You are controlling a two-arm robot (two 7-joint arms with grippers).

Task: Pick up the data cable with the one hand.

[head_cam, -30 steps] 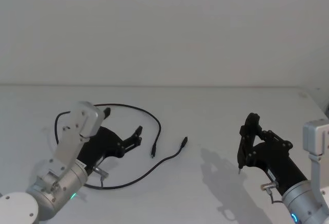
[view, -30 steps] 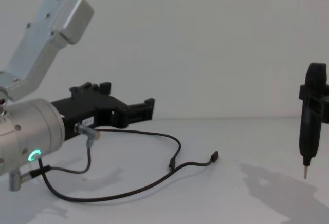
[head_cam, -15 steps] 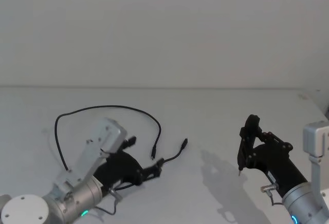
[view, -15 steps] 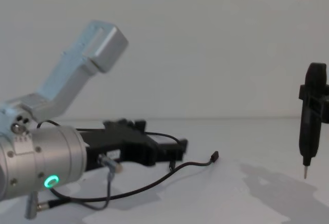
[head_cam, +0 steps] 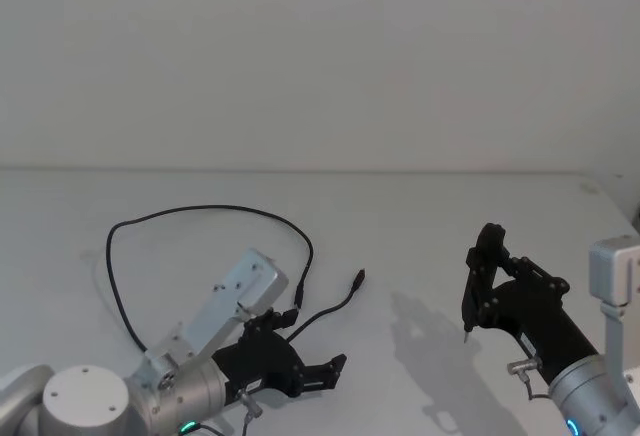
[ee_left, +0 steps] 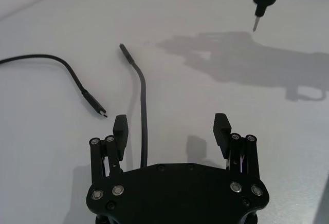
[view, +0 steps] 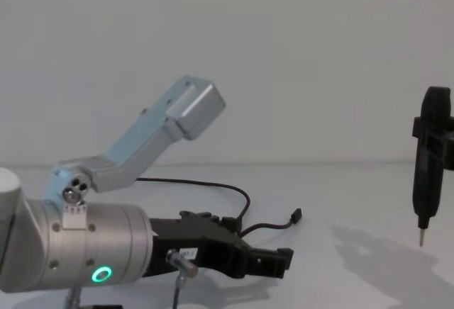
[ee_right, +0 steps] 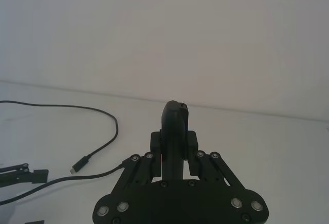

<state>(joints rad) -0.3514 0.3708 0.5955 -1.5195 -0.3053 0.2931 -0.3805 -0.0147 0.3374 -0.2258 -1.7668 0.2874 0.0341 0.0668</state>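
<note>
The left gripper sits low over the white table at the front left, its jaws spread wide and holding nothing. In the left wrist view one strand of the data cable runs in between the two fingers, close beside one of them, though I cannot tell whether it touches that finger. The rest of the cable lies flat on the table in a wide loop beyond the gripper, its two plug ends near each other, and the right gripper hangs above the table's right side, well apart from the cable.
</note>
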